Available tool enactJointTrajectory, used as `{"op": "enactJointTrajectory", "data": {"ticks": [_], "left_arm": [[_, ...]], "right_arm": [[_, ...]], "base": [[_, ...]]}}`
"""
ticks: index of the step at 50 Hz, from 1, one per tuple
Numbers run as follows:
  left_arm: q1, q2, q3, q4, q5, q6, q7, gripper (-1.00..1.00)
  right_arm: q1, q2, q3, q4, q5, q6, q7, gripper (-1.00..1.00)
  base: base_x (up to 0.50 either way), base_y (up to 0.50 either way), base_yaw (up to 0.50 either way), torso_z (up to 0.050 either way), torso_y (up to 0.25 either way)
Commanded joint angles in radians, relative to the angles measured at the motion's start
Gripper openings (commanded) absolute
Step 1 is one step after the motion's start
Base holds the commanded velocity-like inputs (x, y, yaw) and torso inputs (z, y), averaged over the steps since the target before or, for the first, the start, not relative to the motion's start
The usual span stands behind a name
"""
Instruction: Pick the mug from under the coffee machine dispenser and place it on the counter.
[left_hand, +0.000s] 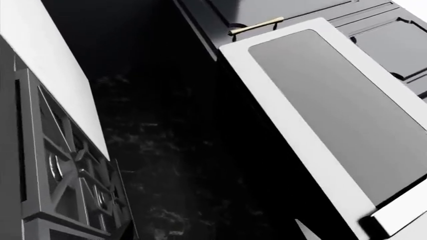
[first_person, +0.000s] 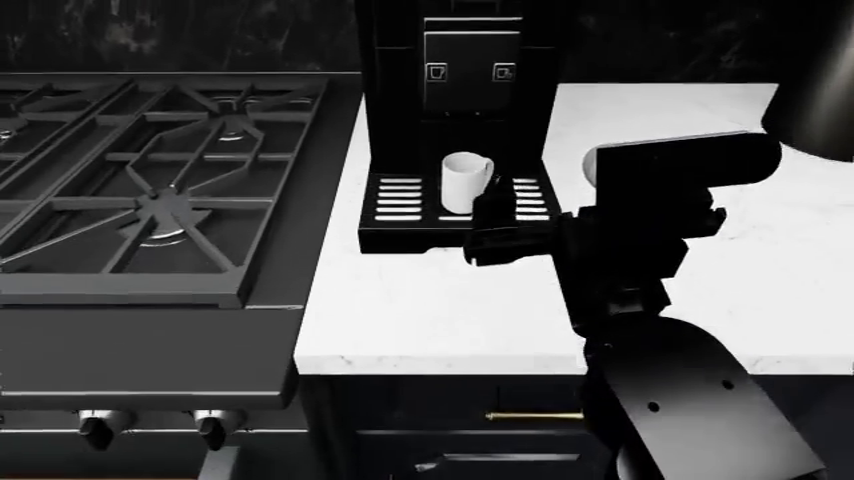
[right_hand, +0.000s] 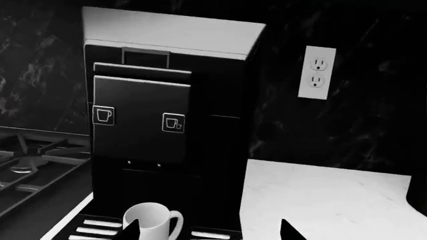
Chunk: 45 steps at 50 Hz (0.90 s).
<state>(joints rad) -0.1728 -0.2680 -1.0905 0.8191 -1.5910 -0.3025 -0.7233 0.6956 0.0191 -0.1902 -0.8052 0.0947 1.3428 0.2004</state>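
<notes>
The white mug (first_person: 465, 182) stands upright on the slotted drip tray (first_person: 396, 200) of the black coffee machine (first_person: 467, 60), under its dispenser. My right gripper (first_person: 489, 222) is open, just in front of the mug and slightly to its right, over the tray's front edge. In the right wrist view the mug (right_hand: 152, 220) sits by one fingertip (right_hand: 131, 229), handle toward the gap; the other fingertip (right_hand: 288, 231) is over the white marble counter (right_hand: 320, 200). The gripper (right_hand: 210, 231) holds nothing. My left gripper shows at the bottom edge of the left wrist view.
A black gas stovetop (first_person: 160, 180) lies left of the counter (first_person: 441, 310). A round black vessel (first_person: 817, 100) stands at the far right. A wall outlet (right_hand: 315, 72) is behind. The left wrist view shows a dark marble wall, a white-framed panel (left_hand: 333, 115) and a brass handle (left_hand: 257, 26).
</notes>
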Motion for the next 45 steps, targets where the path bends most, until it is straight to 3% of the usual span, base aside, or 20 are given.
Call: {"op": "enactJointTrajectory", "data": {"ticks": [1, 20, 45], "left_arm": [[0.004, 0.0, -0.005, -0.002, -0.004, 0.006, -0.002, 1.0], [0.008, 0.001, -0.001, -0.005, 0.001, 0.008, 0.001, 1.0], [0.014, -0.003, -0.008, -0.013, -0.004, 0.019, 0.0, 1.0]], "right_arm": [[-0.065, 0.005, 0.032, 0.049, 0.068, -0.068, 0.028, 1.0], [-0.1, 0.007, -0.002, 0.193, 0.125, -0.203, 0.057, 1.0], [0.008, 0.001, -0.072, 0.474, 0.243, -0.34, 0.129, 1.0]], "base": [[0.5, 0.0, 0.0, 0.0, 0.0], [0.03, 0.0, 0.0, 0.0, 0.001], [0.0, 0.0, 0.0, 0.0, 0.0]]}}
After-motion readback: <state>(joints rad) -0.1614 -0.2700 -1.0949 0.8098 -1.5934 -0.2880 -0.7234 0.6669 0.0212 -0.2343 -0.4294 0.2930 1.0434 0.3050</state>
